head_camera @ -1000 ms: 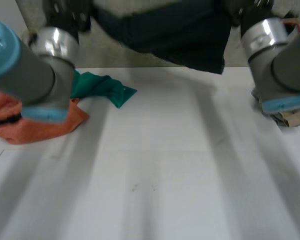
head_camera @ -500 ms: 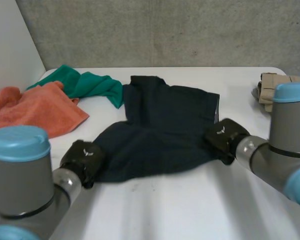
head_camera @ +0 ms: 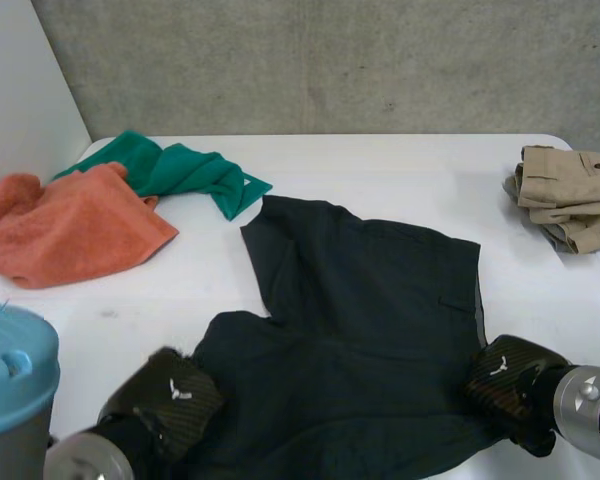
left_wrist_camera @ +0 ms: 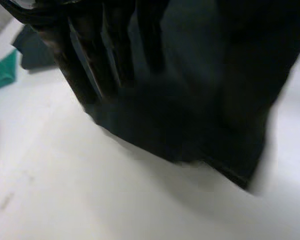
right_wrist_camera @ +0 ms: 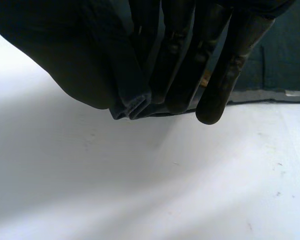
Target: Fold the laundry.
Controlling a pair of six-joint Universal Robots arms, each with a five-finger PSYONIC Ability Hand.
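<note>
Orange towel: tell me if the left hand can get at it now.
Probably not yet. The left hand holds the near corner of the dark shorts; it would have to let go first. Otherwise only table lies between it and the orange towel.

Bright, even light — shadows soft and faint.

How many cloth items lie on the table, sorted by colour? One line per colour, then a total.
Orange cloth: 1
Green cloth: 1
Dark garment: 1
Beige garment: 1
Total: 4
</note>
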